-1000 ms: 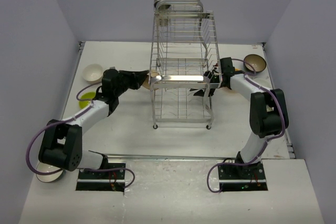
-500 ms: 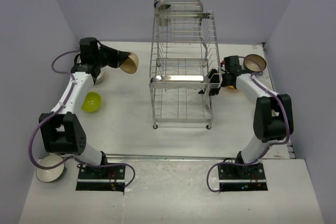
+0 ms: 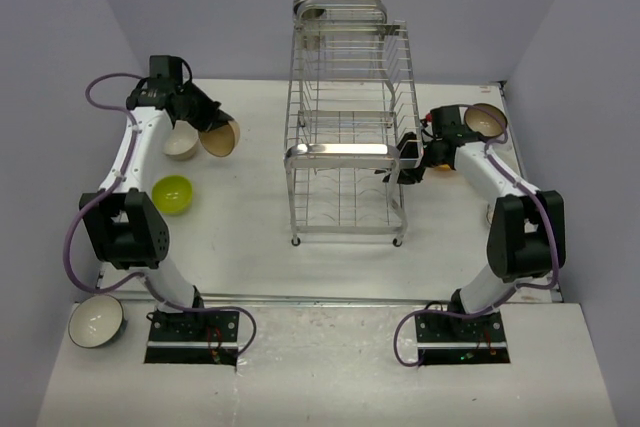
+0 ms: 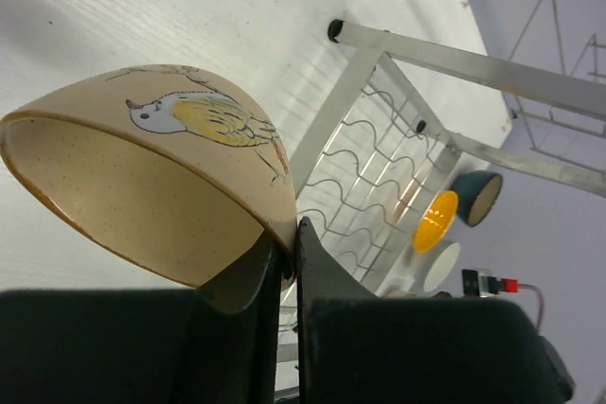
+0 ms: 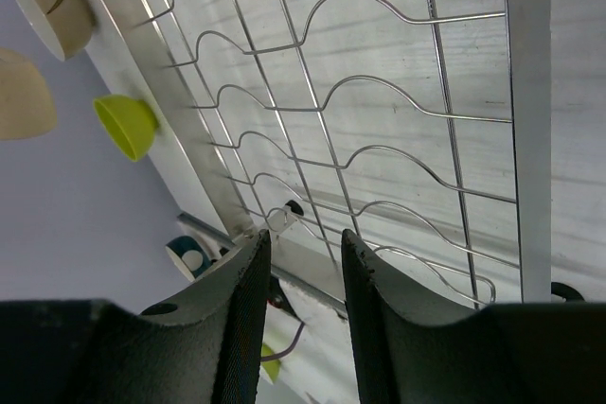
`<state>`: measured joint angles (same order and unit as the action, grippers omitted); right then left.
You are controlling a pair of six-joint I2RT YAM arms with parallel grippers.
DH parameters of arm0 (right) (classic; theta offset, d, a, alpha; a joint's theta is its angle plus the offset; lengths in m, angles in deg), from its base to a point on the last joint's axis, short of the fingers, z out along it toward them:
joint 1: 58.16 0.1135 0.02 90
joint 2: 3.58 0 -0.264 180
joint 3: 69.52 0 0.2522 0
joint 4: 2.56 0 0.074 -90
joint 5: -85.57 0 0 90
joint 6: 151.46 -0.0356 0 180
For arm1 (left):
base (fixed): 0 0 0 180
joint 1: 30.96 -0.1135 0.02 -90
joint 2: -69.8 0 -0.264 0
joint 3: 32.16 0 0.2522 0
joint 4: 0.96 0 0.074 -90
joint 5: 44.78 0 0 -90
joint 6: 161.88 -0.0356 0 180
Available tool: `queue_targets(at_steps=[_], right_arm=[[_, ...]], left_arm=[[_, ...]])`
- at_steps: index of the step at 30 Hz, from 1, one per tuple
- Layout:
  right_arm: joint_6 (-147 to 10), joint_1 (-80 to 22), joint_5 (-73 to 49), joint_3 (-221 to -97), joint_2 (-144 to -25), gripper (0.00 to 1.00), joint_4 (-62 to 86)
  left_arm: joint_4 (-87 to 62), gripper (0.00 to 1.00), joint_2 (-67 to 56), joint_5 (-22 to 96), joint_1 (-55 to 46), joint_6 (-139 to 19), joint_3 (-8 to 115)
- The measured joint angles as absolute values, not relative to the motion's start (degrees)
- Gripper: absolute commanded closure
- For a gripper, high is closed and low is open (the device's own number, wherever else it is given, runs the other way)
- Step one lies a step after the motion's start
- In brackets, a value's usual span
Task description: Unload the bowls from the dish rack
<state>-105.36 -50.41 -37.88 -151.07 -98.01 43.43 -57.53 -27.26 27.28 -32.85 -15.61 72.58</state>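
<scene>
The tan bowl (image 4: 142,167) is speckled inside, brown at the rim, and carries a painted bird with a pale grey head and yellow wing. The lime bowl (image 3: 172,194) is plain green, the cream bowl (image 3: 180,144) off-white, the teal bowl (image 4: 478,198) pale inside. The dish rack (image 3: 340,152) is shiny chrome, the desk (image 3: 250,237) white.

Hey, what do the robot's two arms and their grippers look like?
Both the left arm and right arm have white links with chunky black joints. A purple cable loops along each down to a black base plate. The left gripper and right gripper have matte black fingers.
</scene>
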Motion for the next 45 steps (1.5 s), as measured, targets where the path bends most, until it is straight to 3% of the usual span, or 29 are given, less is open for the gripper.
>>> queue_targets(at_steps=[8,21,45], right_arm=[[-104.66,-50.41,-36.9,-150.87,-97.47,0.63,44.04],[-104.94,-50.41,-36.88,-149.89,-97.36,0.63,44.04],[-104.92,-50.82,-36.37,-145.47,-93.8,0.63,43.78]], left_arm=[[-66.93,1.0,-32.37,31.96,-32.85,-25.64,83.6],[-77.2,1.0,-35.98,39.02,-32.82,-35.15,84.12],[-77.42,1.0,-44.94,47.0,-27.73,-38.54,82.94]])
